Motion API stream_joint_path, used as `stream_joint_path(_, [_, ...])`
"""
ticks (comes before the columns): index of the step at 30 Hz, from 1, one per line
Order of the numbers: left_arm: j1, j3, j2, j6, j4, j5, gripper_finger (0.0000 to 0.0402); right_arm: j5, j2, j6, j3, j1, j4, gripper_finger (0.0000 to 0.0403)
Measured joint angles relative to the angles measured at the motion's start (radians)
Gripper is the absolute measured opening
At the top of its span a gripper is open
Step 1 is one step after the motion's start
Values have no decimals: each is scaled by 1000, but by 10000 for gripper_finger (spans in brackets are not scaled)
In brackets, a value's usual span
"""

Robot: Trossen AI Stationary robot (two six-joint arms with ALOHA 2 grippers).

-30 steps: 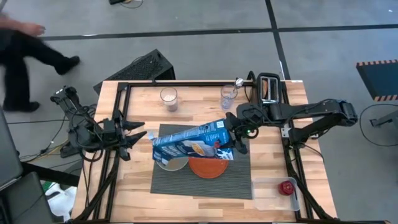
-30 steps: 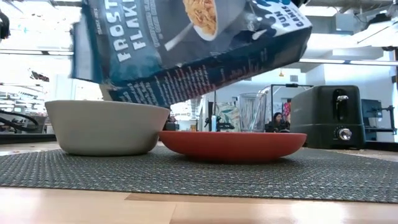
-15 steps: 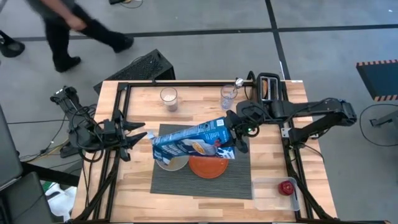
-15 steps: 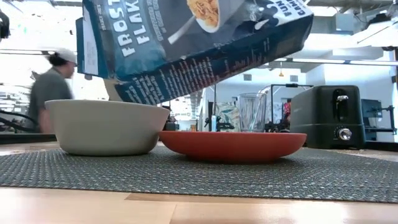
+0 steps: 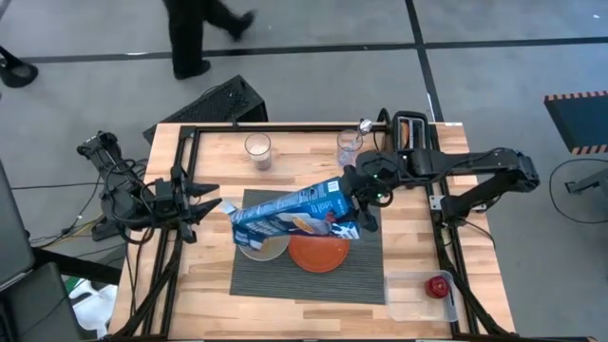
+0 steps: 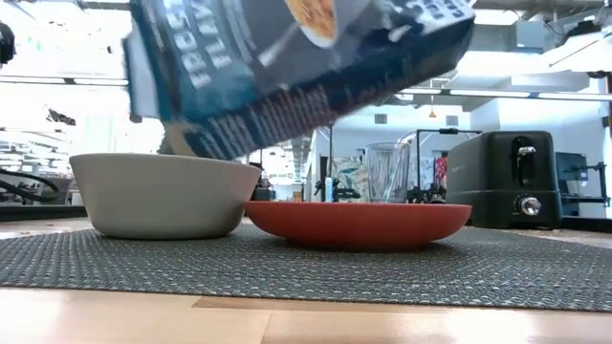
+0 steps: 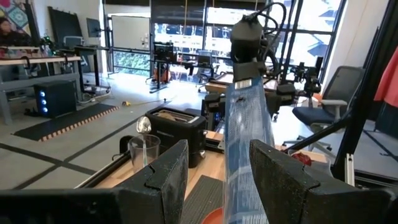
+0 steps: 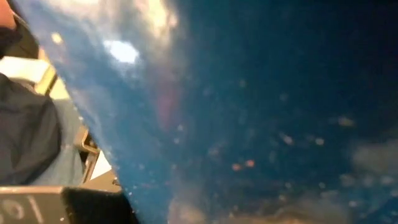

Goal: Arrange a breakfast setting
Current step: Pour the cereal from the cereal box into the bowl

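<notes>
My right gripper (image 5: pixel 359 203) is shut on a blue cereal box (image 5: pixel 290 214), which is tilted over the pale grey bowl (image 5: pixel 261 249). The bowl and the red-orange plate (image 5: pixel 318 255) stand side by side on the dark ribbed placemat (image 5: pixel 313 282). The low view shows the box (image 6: pixel 296 67) above the bowl (image 6: pixel 163 196) and the plate (image 6: pixel 359 222). A metal spoon (image 7: pixel 143 125) stands in a glass (image 5: pixel 349 147). The small red round item (image 5: pixel 438 285) lies at the near right. My left gripper (image 5: pixel 217 207) is open and empty at the table's left. My right gripper holds the cereal box by its higher end (image 5: pixel 340 201), the one toward the table's right, coming at it from that side. The box is lifted clear and slants down to the left. Its lower end (image 5: pixel 239 228) hangs over the bowl. The box fills the right wrist view (image 8: pixel 249 112) and hides all but one finger.
A black toaster (image 5: pixel 410 133) stands at the far right. Two clear glasses (image 5: pixel 257 149) stand along the far edge. A clear tray (image 5: pixel 427 288) at the near right holds the red item. A person walks on the floor beyond the table (image 5: pixel 199 33).
My right gripper has barely moved with the cereal box. The box's lower end stays over the bowl. The box is blurred with motion in the low view. The person behind the table has walked from left toward right.
</notes>
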Motion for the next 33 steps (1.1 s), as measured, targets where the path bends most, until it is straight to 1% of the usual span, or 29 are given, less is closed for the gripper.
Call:
stream_joint_path(5, [0,0,1,0,-1,0,157,-6,61,-30,64,2,-15,287])
stream_joint_path(13, [0,0,0,-6,-8,0,157,-15,115,-57,152,3,-108,287])
stream_joint_path(24, [0,0,1,-10,-24,0,157,-12,113,-54,160,7,-94,287])
stream_joint_path(33, [0,0,1,-20,-24,0,157,-8,113,-73,159,3,-117,286])
